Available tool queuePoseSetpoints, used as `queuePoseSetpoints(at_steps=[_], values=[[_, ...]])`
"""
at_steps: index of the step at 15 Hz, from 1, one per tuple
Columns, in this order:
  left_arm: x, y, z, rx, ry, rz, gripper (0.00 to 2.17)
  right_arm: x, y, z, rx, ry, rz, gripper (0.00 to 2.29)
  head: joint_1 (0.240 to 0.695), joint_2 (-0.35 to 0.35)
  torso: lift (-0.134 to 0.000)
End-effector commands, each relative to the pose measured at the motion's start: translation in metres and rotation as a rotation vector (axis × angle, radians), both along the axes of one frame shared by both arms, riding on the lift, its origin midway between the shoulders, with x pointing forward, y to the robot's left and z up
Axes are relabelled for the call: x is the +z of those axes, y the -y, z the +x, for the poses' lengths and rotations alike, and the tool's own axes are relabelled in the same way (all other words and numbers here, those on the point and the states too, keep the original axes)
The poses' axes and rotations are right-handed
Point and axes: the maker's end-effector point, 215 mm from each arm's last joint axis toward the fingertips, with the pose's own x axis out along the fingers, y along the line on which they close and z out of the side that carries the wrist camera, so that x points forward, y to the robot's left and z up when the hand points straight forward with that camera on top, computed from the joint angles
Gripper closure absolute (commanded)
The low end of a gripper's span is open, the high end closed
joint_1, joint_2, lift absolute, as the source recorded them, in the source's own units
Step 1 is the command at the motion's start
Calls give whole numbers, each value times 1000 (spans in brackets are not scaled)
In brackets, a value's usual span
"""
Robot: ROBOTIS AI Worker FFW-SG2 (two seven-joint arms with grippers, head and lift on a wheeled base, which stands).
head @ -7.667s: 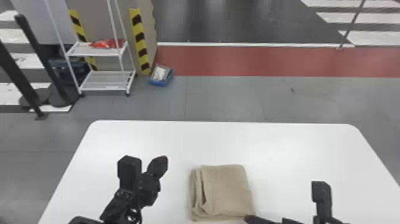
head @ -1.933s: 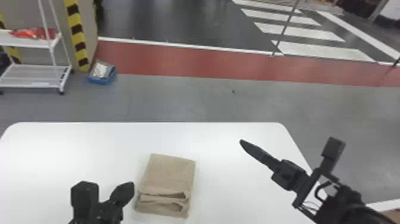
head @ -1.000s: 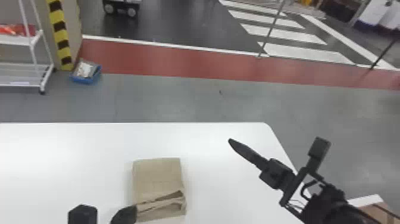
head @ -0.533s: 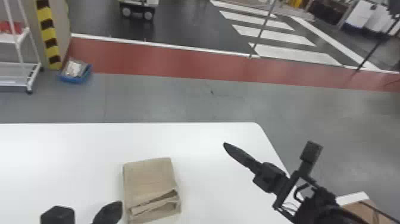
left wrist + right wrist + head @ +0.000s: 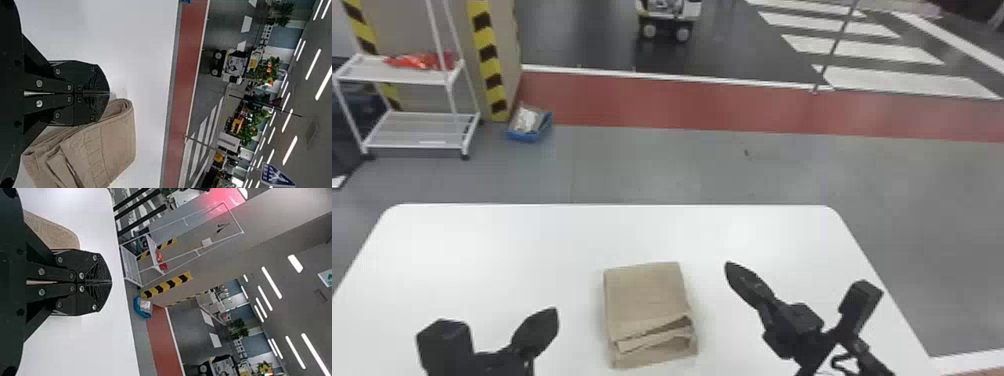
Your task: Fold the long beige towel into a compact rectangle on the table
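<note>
Well, beige towel (image 5: 644,297) folded squarish — layers gaping (left gripper (image 5: 548,319), right gripper (image 5: 733,271) closed).

White table (image 5: 482,250), rounded far corners, folded beige towel (image 5: 647,297) lying on top

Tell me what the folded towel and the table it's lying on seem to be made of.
The towel looks like soft woven cloth, probably cotton, matte beige, with rounded folds and ribbed lines across it. The table has a smooth white top with a faint sheen, perhaps laminate or plastic.
</note>
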Motion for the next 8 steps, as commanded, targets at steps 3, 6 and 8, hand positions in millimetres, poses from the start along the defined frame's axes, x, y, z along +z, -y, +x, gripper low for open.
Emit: queuePoseSetpoints(at_steps=[3,6,8], values=[[-9,5,-4,-18,-12,11,1835,-43,-42,9,23,-6,-27,1649,695,-138,0],[-16,11,-4,-34,-20,26,1835,-51,-52,21,-4,38,-40,1649,695,-109,0],[-20,15,-6,-43,-26,31,1835,-59,-59,22,12,15,-44,1652,695,-99,0]])
